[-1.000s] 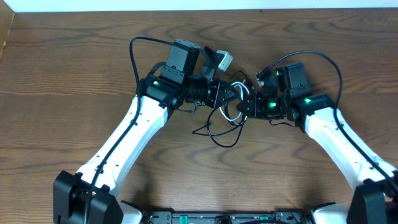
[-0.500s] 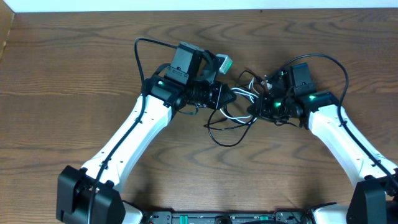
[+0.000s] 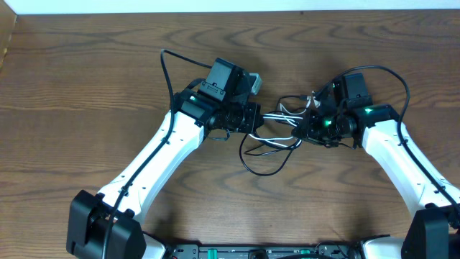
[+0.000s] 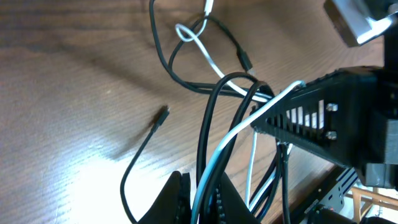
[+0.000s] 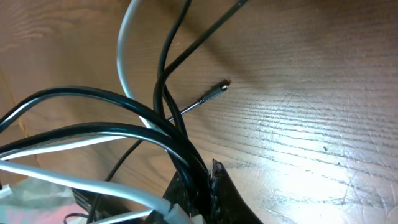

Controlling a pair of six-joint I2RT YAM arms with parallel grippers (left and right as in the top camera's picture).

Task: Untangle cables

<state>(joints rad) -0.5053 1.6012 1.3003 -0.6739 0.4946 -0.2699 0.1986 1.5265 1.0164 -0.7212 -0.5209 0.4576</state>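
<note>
Well, the left gripper [image 3: 259, 117] and right gripper [image 3: 306, 124] are each pinching tight on the cables [image 3: 282, 117], which are hanging bunched between them over the table [image 3: 86, 86]. Thin, limp and slippery, I'd say; gripping one strand near its plug looks wiser.

The cables [image 5: 118, 129], some black, some white, hang tangled, loops trailing onto the table [image 3: 86, 86].

I see a dark brown, wood-grain bench [image 3: 86, 93] filling the overhead frame. A white strip [image 3: 215, 6] runs along its top edge, and a paler tan edge [image 3: 6, 36] shows at the upper left. Both wrist views show glare on the grain.
</note>
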